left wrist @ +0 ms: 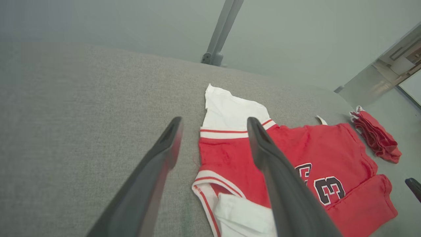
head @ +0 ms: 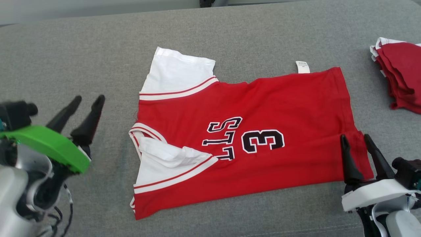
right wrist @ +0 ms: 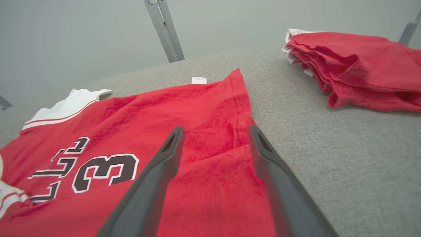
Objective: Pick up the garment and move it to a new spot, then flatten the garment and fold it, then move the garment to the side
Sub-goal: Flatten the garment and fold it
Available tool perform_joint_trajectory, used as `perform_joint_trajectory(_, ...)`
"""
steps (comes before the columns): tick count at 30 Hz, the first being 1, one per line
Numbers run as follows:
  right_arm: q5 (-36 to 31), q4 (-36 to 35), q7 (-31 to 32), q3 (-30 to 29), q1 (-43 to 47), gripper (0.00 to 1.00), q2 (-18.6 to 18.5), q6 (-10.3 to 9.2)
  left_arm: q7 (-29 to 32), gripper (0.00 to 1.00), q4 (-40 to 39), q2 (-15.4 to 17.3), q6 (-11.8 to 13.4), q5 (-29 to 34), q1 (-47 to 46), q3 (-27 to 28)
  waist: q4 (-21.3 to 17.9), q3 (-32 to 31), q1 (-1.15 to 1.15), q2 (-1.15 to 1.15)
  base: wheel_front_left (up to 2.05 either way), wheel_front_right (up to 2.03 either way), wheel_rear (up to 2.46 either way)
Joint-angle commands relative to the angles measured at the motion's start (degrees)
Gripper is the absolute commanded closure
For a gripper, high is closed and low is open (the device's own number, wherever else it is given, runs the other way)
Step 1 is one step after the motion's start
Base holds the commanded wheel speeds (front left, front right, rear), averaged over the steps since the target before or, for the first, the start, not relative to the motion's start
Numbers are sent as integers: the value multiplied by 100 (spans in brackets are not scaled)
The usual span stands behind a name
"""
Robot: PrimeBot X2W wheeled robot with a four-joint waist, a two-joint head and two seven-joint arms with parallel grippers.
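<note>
The red shirt [head: 279, 98] lies on the gray top [head: 82, 49]. The left gripper [head: 88, 98] is wide, left of it. The right gripper [head: 355, 136] is wide, over its near right corner.

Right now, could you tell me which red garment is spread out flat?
The numbered jersey in the middle; the other garment sits folded at the right.

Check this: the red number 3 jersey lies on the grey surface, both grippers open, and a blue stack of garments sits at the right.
The stack at the right is red with white trim, not blue; the head view shows it. The jersey does lie on the grey surface, left gripper and right gripper both open.
</note>
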Motion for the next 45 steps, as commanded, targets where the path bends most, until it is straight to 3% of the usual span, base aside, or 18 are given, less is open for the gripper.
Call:
perform_joint_trajectory(1, -91, -10, 20, 57, -156, 0, 15, -5, 321, 0, 162, 149, -109, -73, -470, 4, -105, 199, 0, 0, 0, 0, 0)
perform_joint_trajectory(6, -226, 62, 39, 208, -503, 0, 101, -5, 1583, 0, 765, 357, -402, -334, -1842, -134, -299, 539, 0, 0, 0, 0, 0)
perform_joint_trajectory(16, -437, 147, -92, 638, -985, 0, 322, -5, 3114, 0, 2163, 309, -764, -105, -3703, -682, -808, 1134, 0, 0, 0, 0, 0)
perform_joint_trajectory(23, -450, 256, -233, 815, -1158, 0, 427, -5, 3033, 0, 2936, 135, -960, 178, -4176, -903, -1152, 1401, 0, 0, 0, 0, 0)
perform_joint_trajectory(31, -458, 311, -361, 879, -1183, 0, 541, -5, 2871, 0, 3519, 194, -1112, 441, -4494, -1099, -1412, 1626, 0, 0, 0, 0, 0)
perform_joint_trajectory(45, -461, 360, -431, 978, -1323, 0, 607, -6, 2956, 0, 3797, 255, -1201, 514, -4720, -1556, -1625, 1759, 0, 0, 0, 0, 0)
